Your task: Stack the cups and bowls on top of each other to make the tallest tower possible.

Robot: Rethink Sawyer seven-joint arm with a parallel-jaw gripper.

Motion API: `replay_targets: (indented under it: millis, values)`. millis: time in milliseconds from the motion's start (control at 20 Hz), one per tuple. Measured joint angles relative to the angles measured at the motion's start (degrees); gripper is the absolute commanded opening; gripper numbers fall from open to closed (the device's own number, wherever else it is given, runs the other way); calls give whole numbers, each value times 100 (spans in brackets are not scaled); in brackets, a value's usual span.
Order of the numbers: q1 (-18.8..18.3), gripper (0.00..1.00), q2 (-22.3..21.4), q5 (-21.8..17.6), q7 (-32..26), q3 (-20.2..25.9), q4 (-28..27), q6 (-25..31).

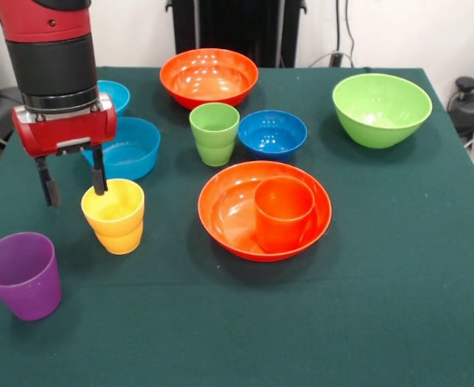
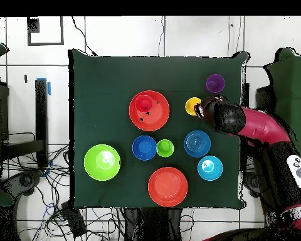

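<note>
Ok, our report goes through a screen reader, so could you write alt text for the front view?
A red and black Sawyer gripper hangs open at a yellow cup's rim on a green table, one finger over it. An orange cup sits in an orange bowl; a purple cup, green cup and more bowls stand around.

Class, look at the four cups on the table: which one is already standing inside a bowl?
The orange cup. It stands upright inside the large orange bowl nearest the camera in the front view, while the yellow, green and purple cups each stand directly on the green tablecloth.
</note>
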Motion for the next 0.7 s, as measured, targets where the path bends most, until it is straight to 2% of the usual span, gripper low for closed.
replay_targets:
  millis: [700]
  values:
    - [-122,100,22,0,0,50,137,0]
